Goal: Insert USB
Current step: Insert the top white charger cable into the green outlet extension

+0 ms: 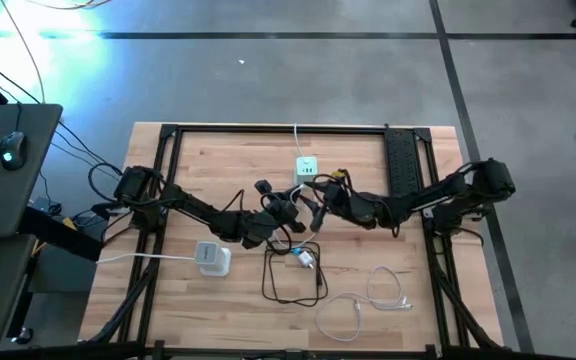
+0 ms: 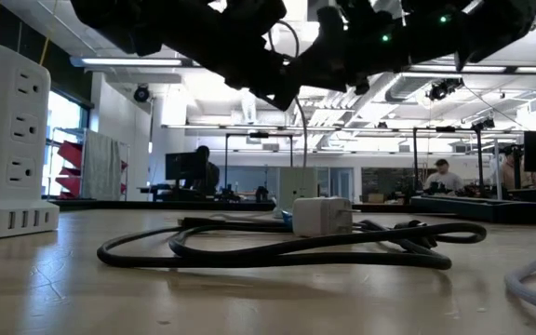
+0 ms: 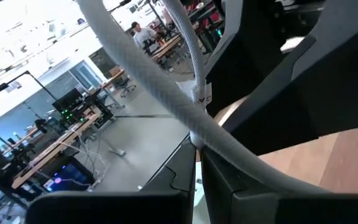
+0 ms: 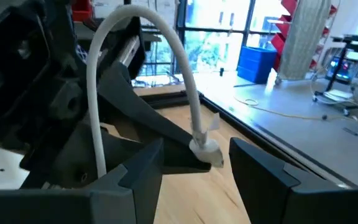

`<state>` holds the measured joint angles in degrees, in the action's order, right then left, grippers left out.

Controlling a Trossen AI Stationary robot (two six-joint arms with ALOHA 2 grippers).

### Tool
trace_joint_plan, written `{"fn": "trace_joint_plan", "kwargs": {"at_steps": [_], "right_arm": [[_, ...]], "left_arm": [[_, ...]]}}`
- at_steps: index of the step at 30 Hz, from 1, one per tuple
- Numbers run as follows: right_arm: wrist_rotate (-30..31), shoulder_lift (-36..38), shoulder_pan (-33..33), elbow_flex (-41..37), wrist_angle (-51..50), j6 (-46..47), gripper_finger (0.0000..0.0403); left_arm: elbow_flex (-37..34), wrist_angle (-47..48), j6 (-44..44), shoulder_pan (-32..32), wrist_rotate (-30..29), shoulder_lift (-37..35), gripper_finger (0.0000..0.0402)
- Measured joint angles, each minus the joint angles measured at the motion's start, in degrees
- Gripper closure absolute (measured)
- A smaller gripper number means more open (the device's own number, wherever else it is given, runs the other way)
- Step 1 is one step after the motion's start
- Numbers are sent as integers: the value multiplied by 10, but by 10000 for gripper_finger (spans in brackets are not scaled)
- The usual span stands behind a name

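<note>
Left claw [image 1: 290, 212]: shut on the white cable [image 4: 185, 99] just behind its plug, mid-table. Right claw [image 1: 313, 205]: fingers parted round the plug end [image 4: 205, 147], not pinching, just right of the left claw. Charger block [image 1: 307, 169] just beyond both, ports facing up; plug's long axis still across; both arms stretched inward well above the table.

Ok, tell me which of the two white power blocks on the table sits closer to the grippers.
The small white cube at the table's far middle, directly beside the right gripper. The other white power block lies off toward the left arm's side, nearer the front.
</note>
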<state>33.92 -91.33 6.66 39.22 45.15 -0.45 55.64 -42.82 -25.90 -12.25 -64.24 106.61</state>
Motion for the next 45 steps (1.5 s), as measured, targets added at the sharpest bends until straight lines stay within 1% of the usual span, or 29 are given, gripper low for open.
{"fn": "trace_joint_plan", "kwargs": {"at_steps": [3,5,9,14,17,24,33,42,45], "right_arm": [[10,-8,0,3,1,3,237],[12,-10,0,4,3,5,248],[10,-10,0,4,5,-4,286],[8,-10,0,3,3,-16,331],[9,-10,0,2,-3,-16,339],[5,-10,0,2,-21,-14,338],[8,-12,0,1,-28,-15,402],[10,-9,0,1,-31,-16,402],[10,-8,6,2,-33,-48,393]], "left_arm": [[0,2,-8,0,-10,0,401],[0,2,-12,-1,-14,0,401],[0,2,-17,-1,-12,0,401],[0,9,-57,-1,3,0,401],[0,17,-75,-1,13,0,401],[-1,22,-101,-6,19,0,401],[0,38,-110,-8,13,-1,401],[0,37,-131,-9,6,-1,401],[0,38,-134,-9,3,-1,401]]}}
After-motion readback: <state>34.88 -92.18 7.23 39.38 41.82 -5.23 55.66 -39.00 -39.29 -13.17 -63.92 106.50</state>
